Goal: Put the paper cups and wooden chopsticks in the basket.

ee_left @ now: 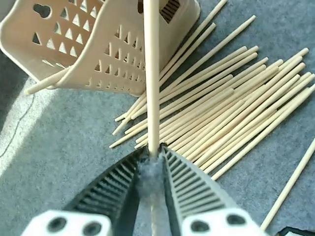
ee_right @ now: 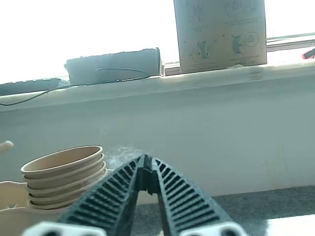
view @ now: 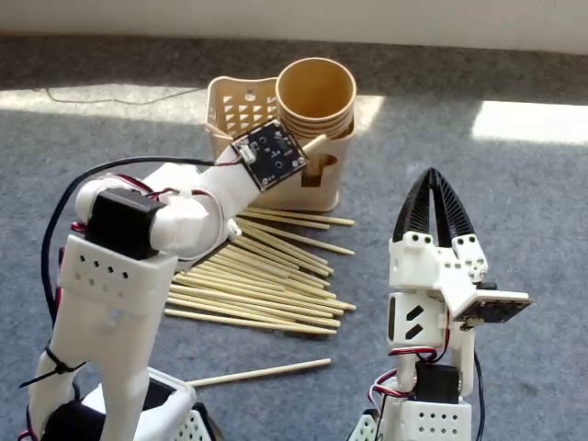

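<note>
**Held stick points at the basket; left arm is the near one**

The grey carpeted surface (view: pixel 514 202) carries everything. At its far side stands the cream basket (view: pixel 237 112), upright, with a stack of paper cups (view: pixel 315 90) already sitting in its right-hand end. In front of the basket, touching its base, lies the fanned pile of chopsticks (view: pixel 266 280). One stray chopstick (view: pixel 262 372) lies apart from it, nearer the arm bases.

The left arm stretches out over the pile to the basket. Its hand (ee_left: pixel 153 150) is clamped on a single chopstick (ee_left: pixel 151 73), gripping it near one end. The stick's long axis runs straight out ahead of the fingers. From above, its free tip shows just past the wrist camera, at the basket's front wall right below the cups.

Everything turns on that line. The stick lies lengthwise towards the opening, so I judge it needs its tip lifted over the rim and kept to the side free of cups before the fingers let go. Otherwise it may butt the wall or the stack.

The right hand (view: pixel 432 175) stands well off to the side. It points forward with its fingers together and holds nothing. The left arm is plainly the nearer to both basket and pile.
</note>
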Motion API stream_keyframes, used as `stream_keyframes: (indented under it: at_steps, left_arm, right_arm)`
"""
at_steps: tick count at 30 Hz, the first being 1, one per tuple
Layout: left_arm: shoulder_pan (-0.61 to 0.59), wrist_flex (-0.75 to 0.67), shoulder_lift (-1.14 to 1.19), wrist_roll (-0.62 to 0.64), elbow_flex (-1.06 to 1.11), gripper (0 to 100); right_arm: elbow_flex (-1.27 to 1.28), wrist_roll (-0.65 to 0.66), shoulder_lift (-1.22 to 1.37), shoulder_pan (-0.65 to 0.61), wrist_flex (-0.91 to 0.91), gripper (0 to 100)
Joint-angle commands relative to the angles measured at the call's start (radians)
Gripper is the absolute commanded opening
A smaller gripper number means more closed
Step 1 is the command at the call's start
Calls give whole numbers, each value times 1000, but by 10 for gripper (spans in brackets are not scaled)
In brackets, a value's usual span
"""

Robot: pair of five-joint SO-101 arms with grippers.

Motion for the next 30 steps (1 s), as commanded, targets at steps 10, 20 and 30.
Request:
stream_keyframes:
  at_steps: [10,20,30]
  left_arm:
    - [-8,3,-31,222,-292,9]
    - [-10,-146,-33,381,-329,8]
    - [-10,-196,-53,485,-323,5]
  right_arm:
    - [90,3,-15,10,2,6]
    - [90,3,-15,10,2,6]
    - [90,3,-15,10,2,6]
